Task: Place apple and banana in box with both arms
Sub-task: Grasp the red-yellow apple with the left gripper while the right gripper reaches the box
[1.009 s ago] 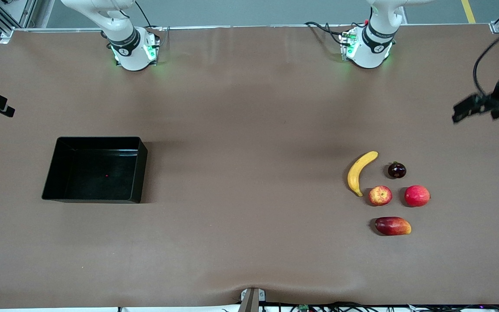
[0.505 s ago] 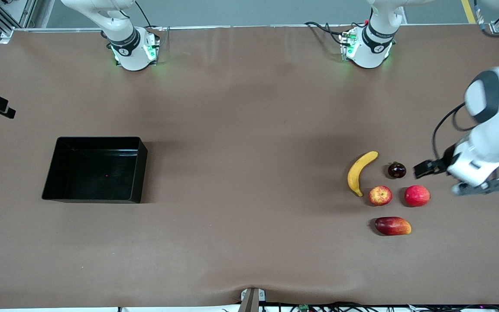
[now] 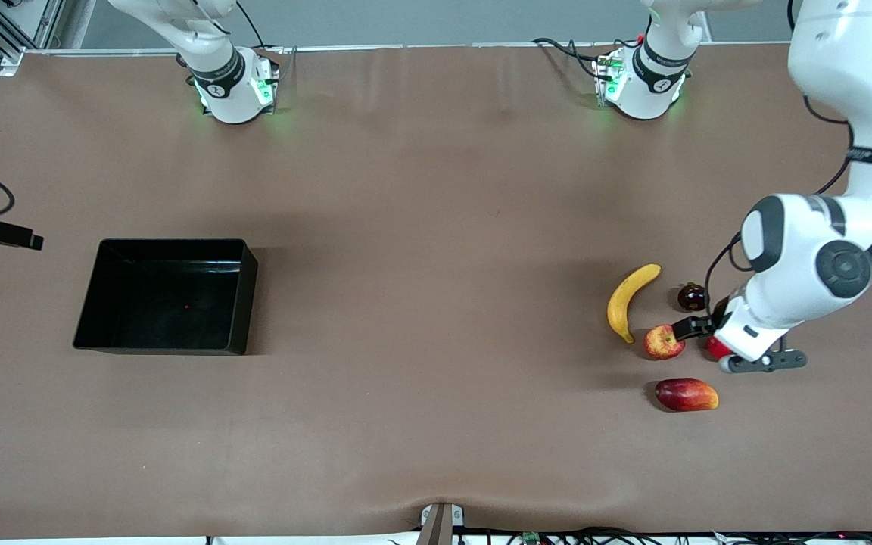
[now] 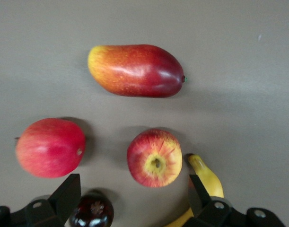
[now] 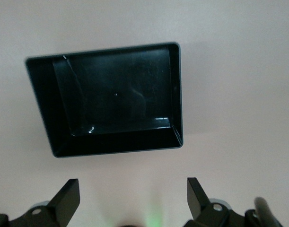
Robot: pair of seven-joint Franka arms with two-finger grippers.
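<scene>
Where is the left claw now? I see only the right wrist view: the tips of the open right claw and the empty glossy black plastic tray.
Observer: The left claw hangs open over the group of fruits, close above the small mottled red-and-yellow apple.
Operator: And where does the long curved yellow banana lie?
Observer: The banana lies on the brown table beside the apple, at the left arm's end.
Operator: Is another fruit close to the apple?
Observer: Yes, an elongated dark-red-and-orange mango lies nearer to the front camera than the apple.
</scene>
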